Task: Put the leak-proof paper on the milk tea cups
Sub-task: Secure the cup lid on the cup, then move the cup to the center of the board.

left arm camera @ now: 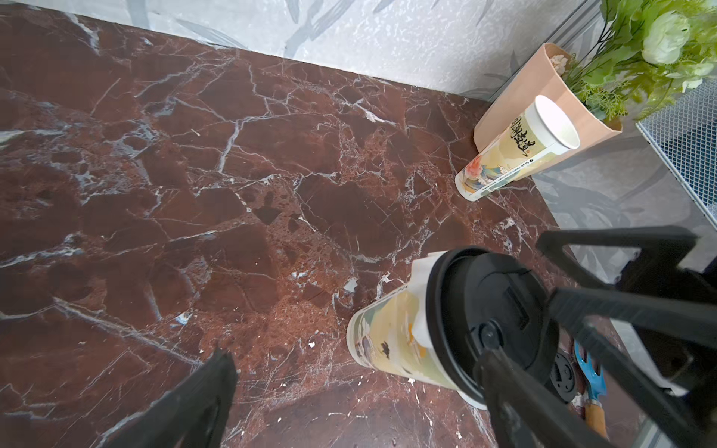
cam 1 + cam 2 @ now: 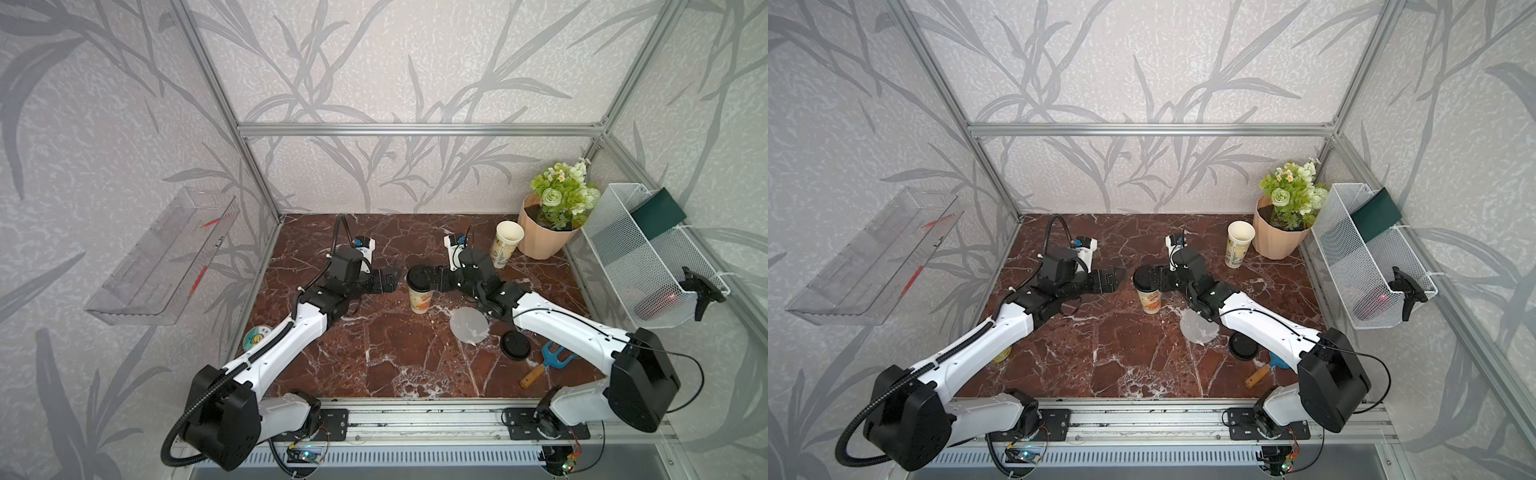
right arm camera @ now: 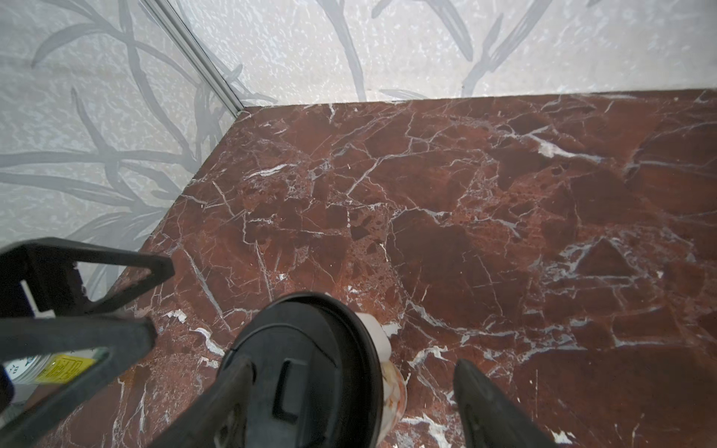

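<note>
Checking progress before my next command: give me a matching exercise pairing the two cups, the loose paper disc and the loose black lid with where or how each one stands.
Things:
1. centre cup
2. rear cup
3. loose paper disc
4. loose black lid

States:
A. lying beside the blue tool
B. open-mouthed, next to the peach pot
C. capped, with a paper edge showing under the cap
D. flat on the table, on no cup

Pairs: 1-C, 2-B, 3-D, 4-A.
</note>
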Controlling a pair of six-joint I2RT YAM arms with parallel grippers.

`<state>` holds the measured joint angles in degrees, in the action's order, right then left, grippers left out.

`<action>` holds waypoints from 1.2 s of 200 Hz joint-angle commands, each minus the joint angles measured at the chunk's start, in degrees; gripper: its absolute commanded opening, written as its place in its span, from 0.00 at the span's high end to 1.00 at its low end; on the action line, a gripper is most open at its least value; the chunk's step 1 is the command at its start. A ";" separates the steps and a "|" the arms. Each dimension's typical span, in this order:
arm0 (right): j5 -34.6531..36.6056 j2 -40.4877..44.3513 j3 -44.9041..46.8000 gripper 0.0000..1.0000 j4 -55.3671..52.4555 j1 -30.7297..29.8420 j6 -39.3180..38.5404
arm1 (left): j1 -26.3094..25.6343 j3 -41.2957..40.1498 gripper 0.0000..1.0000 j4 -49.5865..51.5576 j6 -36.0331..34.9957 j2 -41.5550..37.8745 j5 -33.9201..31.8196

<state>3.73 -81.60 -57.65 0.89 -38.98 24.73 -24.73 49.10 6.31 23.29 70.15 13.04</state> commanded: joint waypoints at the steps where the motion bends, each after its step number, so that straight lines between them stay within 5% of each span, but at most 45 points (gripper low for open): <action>1: -0.65 0.22 -2.50 0.17 -1.21 0.40 -1.12 | 0.17 -2.92 0.01 -4.52 -1.88 -2.21 -1.03; 41: 0.62 4.07 0.19 0.15 -0.58 0.56 -1.00 | -0.44 -17.35 0.01 -23.34 -4.38 -5.98 3.04; 74: 1.94 10.00 6.73 0.14 1.47 1.75 0.00 | -5.27 -29.41 0.01 -44.46 -16.57 -5.76 4.37; 109: 1.61 14.16 12.97 0.13 4.58 3.84 1.87 | -9.94 -29.75 0.01 -53.68 -24.70 2.43 3.84; 240: -1.24 16.39 17.35 0.13 6.60 6.94 2.52 | -11.35 -22.37 0.01 -69.27 -25.06 20.11 -0.04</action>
<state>2.96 -66.52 -41.06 6.07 -32.49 27.16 -35.79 24.58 -58.54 -0.49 88.44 13.56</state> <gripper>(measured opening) 0.872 0.992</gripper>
